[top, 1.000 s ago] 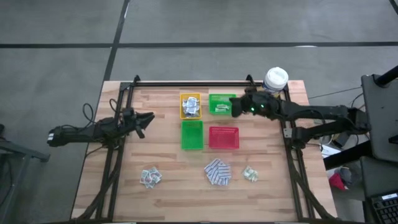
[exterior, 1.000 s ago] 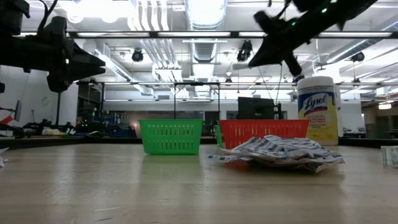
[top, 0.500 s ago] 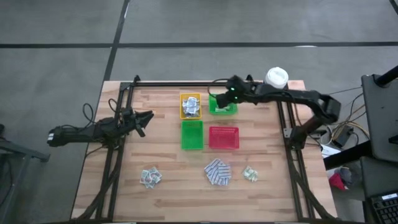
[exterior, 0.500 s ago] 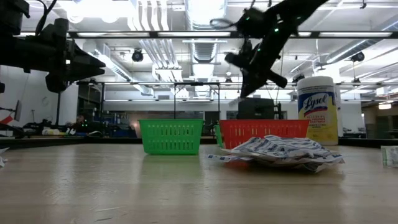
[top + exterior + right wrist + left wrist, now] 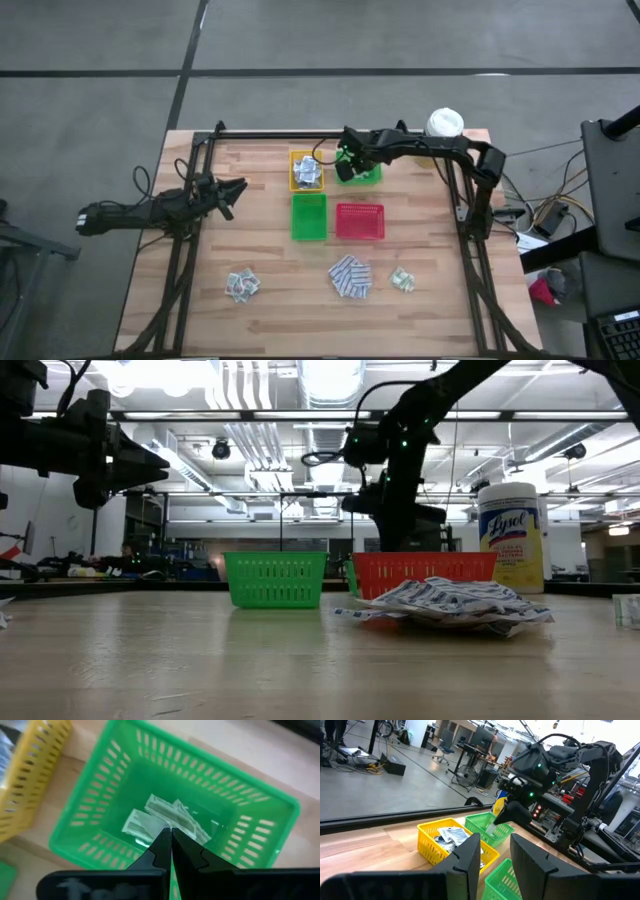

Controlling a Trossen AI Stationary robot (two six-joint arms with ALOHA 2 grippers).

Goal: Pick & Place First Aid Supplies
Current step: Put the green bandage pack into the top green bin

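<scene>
The right gripper [image 5: 170,837] is pressed together, empty, directly above pale green strips [image 5: 165,822] in the green tray [image 5: 107,775].

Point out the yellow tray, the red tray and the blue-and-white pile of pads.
yellow tray [image 5: 306,171]: high view, on its packet-filled middle.
red tray [image 5: 360,221]: high view, on the tray floor.
blue-and-white pile of pads [image 5: 350,276]: high view, on the middle of the heap.

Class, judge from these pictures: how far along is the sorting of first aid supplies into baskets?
Done: packets lie in the yellow basket and far green basket. In hand: the right gripper, shut, hangs over that green basket. Left: three piles on the table.
</scene>
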